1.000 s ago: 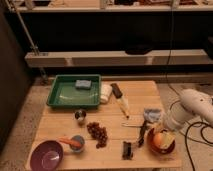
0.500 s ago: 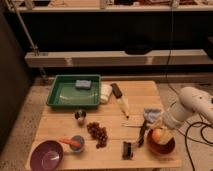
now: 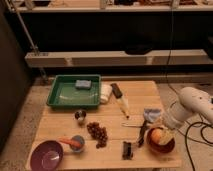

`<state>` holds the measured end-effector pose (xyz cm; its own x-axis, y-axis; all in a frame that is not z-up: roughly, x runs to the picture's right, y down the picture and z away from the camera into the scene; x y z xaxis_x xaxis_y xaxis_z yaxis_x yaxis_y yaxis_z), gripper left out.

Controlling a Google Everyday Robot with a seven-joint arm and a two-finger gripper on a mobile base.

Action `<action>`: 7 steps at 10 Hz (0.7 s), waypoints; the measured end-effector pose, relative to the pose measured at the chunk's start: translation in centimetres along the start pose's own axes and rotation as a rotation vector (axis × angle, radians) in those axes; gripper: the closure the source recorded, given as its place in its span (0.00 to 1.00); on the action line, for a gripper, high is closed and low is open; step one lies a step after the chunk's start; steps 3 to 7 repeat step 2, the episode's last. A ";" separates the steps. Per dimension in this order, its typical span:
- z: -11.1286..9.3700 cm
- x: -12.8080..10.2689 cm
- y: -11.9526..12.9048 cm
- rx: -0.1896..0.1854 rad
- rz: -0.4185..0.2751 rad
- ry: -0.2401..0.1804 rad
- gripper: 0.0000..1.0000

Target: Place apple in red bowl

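Observation:
The apple [image 3: 157, 135], yellow-orange with a red blush, sits in the red bowl [image 3: 162, 147] near the front right corner of the wooden table. My gripper [image 3: 148, 128] is at the end of the white arm [image 3: 192, 105], which reaches in from the right. The gripper is over the bowl's back right part, right against the apple. Part of the bowl is hidden behind the gripper and the apple.
A green tray [image 3: 62, 95] holding a blue sponge [image 3: 82, 83] stands at the back left. Also on the table are a white cloth [image 3: 106, 92], a black-handled tool [image 3: 120, 97], a metal cup [image 3: 80, 116], a grape cluster [image 3: 97, 133], a purple bowl [image 3: 46, 155], a small blue bowl with a carrot [image 3: 74, 143] and a black item [image 3: 128, 150].
The arm and gripper have stayed in place over the red bowl. The apple stays at the bowl.

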<state>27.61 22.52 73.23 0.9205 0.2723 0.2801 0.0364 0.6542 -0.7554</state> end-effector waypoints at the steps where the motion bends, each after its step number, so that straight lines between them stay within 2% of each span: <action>1: 0.0 0.0 0.0 0.000 -0.001 0.000 0.25; 7: 0.0 -0.1 -0.1 -0.001 -0.002 0.000 0.25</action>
